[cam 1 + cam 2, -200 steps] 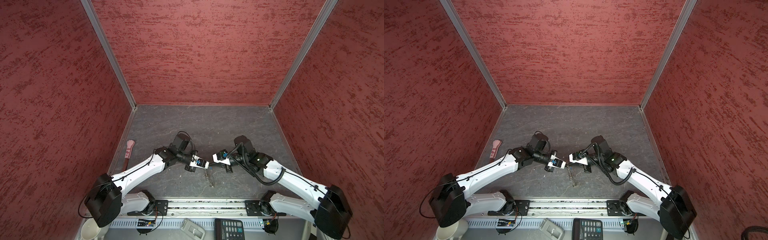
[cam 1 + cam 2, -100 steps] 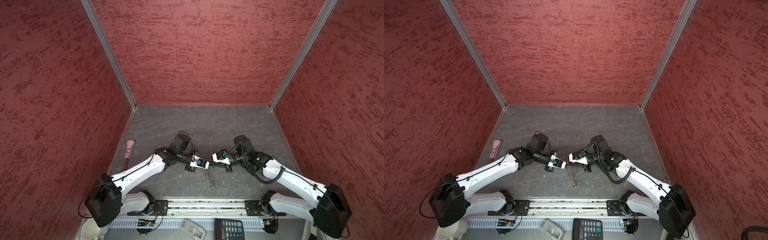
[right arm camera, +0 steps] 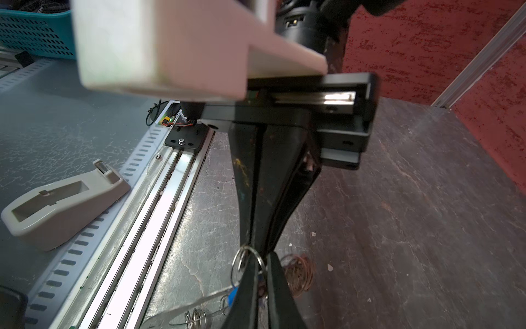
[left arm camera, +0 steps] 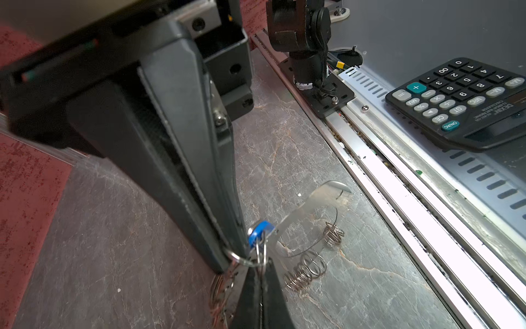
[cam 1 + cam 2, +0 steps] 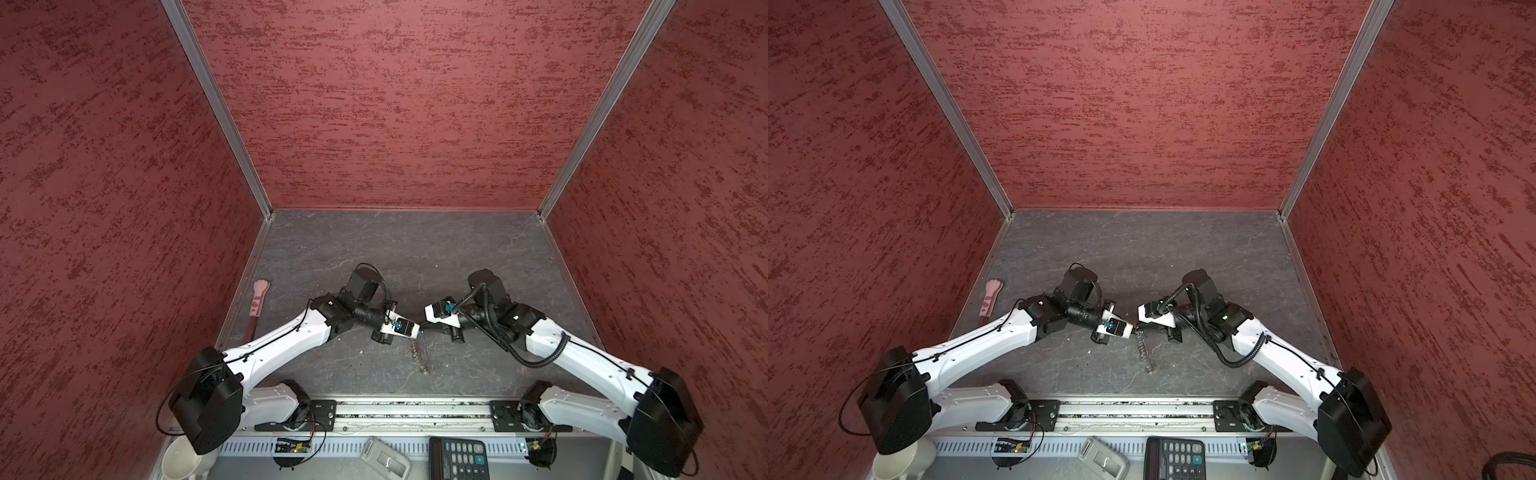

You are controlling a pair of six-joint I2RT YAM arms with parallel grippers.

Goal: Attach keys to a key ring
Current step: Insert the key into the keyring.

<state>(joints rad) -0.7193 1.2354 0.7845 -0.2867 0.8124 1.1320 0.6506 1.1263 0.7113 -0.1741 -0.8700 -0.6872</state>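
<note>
- Plainly, you had both tools meeting tip to tip low in the middle of the frame in both top views, well above the grey floor (image 5: 374,257); the step looked to be working the tag's ring onto the hoop.
- Your left gripper (image 4: 240,253) was clenched on the key tag (image 4: 260,230) by its small silver ring (image 4: 236,257), the blue body hanging just beside the tip.
- Your right gripper (image 3: 256,249) had its jaws all but together at that same ring; whether they truly pinched it, I could not tell.
- The key ring (image 5: 419,357) was up at the two tips, with silver coils lying on the floor below them in the frame; whether the tag's ring was already on the thin silver hoop, I could not tell.
- To do this well, you needed the left hold firm as the anchor, with only the right making small moves.
- You needed to confirm in the wrist views that the hoop's wire sat inside the ring before either tool let go.
- A light touch mattered: the hoop looked thin and springy, so a hard pull would likely have flicked the ring free.
</note>
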